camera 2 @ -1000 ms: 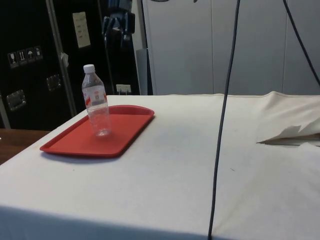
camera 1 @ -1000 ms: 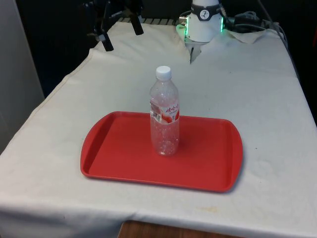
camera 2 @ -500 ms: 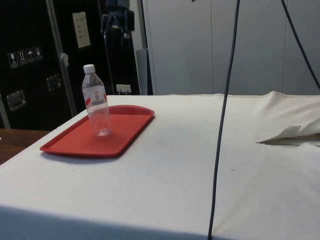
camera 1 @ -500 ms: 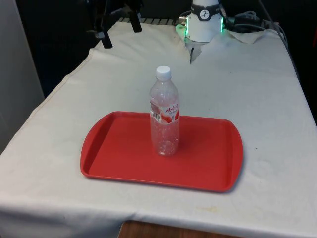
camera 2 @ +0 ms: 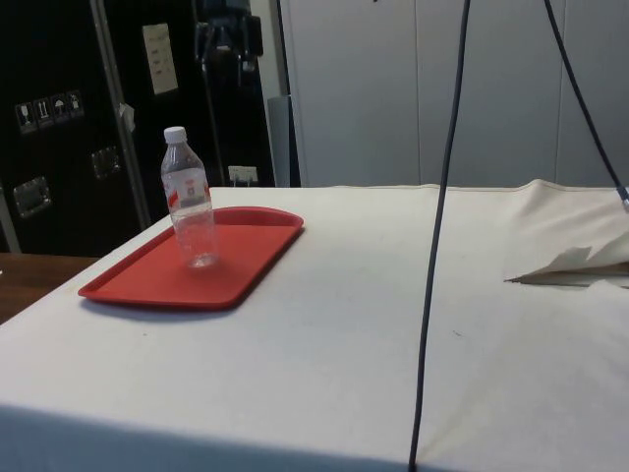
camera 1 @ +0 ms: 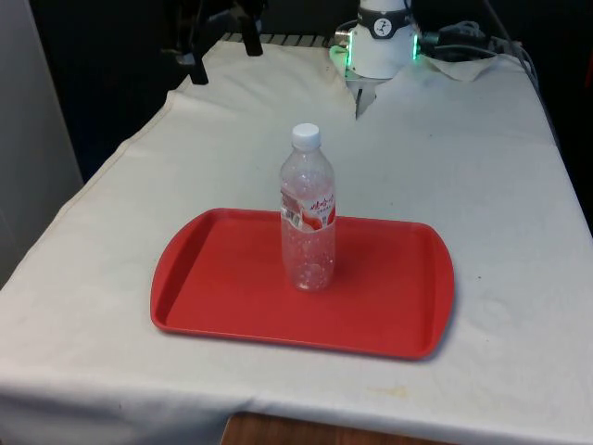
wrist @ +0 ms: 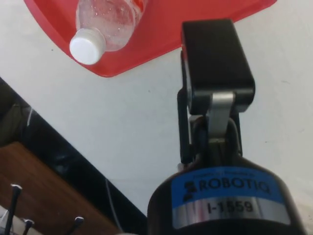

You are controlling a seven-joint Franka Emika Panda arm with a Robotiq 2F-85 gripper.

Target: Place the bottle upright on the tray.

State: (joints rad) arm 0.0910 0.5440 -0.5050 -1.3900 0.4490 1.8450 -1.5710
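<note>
On the tray (camera 1: pixel 222 287), near its centre: bottle (camera 1: pixel 308 218), clear plastic w/ white cap and red-white label, standing upright, base on the red surface. Side view shows the same: bottle (camera 2: pixel 191 200) vertical on the tray (camera 2: pixel 147 280), nothing touching it. Wrist view looks down on the cap and shoulder of the bottle (wrist: pixel 105 22) over the tray's rim (wrist: pixel 161 46). Tray is rectangular w/ rounded corners and a raised lip, lying flat on the white-clothed tabletop (camera 1: pixel 482 167), toward the near edge. End effector (camera 1: pixel 220 46) sits high at the front view's upper left, above the far corner of the tabletop, well apart from bottle and tray; fingers spread apart and carrying nothing. In side view the end effector (camera 2: pixel 227 37) hangs before the dark cabinets (camera 2: pixel 59 118), above and behind the bottle. A black cable (camera 2: pixel 437 246) crosses the side view from top to bottom. Cloth is rumpled at the far end, near the robot base (camera 1: pixel 383 42).
</note>
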